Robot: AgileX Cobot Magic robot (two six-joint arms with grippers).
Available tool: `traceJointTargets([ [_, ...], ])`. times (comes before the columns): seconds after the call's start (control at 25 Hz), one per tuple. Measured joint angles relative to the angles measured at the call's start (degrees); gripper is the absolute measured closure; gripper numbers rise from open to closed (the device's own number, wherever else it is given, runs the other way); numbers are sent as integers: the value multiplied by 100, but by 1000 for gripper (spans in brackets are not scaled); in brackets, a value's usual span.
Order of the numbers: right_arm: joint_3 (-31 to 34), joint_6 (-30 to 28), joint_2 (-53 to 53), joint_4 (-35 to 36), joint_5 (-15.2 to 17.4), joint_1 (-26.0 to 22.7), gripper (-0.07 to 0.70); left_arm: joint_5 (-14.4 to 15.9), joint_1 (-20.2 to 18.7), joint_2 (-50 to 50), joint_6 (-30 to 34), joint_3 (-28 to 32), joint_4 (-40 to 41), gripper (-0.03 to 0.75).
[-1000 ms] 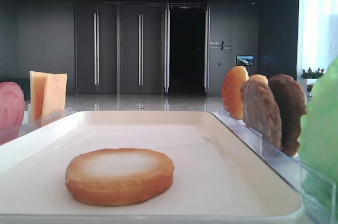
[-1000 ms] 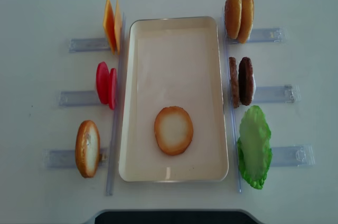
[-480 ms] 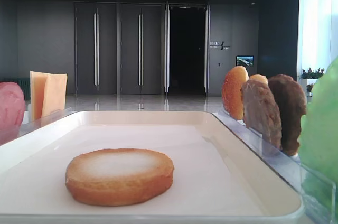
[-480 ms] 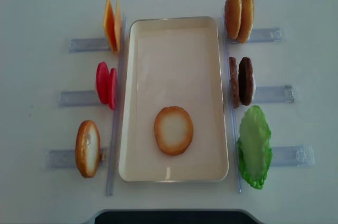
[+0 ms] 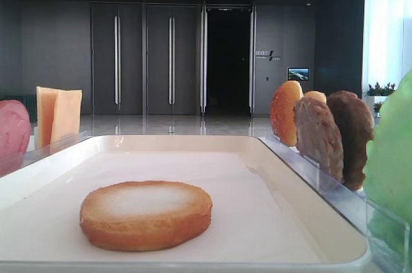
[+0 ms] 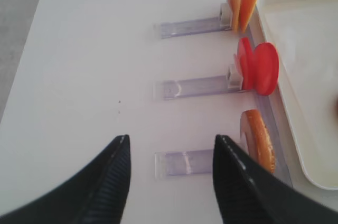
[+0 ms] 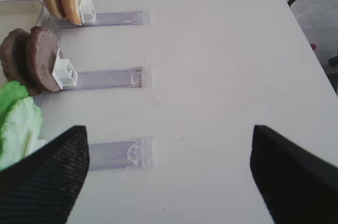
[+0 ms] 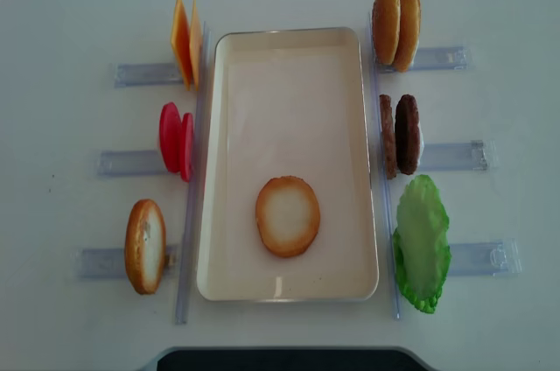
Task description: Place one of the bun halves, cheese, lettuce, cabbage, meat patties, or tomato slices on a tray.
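Black left fingers (image 6: 108, 182) parted, empty; right fingers (image 7: 50, 176) likewise.

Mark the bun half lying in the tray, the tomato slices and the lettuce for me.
bun half (image 8: 287, 215): overhead view, on its pale toasted face.
tomato slices (image 8: 176, 140): overhead view, on the upright red discs left of the tray.
lettuce (image 8: 422, 240): overhead view, on the middle of the green leaf.

We count one tray (image 8: 289, 47), four bun halves (image 8: 287, 215), two cheese slices (image 8: 182, 40), two tomato slices (image 8: 175, 139), two meat patties (image 8: 400, 135), two lettuce leaves (image 8: 422, 241), and six clear racks (image 8: 140, 73) on the bench (image 8: 70, 21).
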Motion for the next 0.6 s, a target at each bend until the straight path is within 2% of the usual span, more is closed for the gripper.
traceJointTargets([
  [0.28,0,0,0,0,0,0,42,0,0,-783,377,43,-597,328],
  [0.6,0,0,0,0,0,0,42,7,-128,-1091,675,66,-911,328],
])
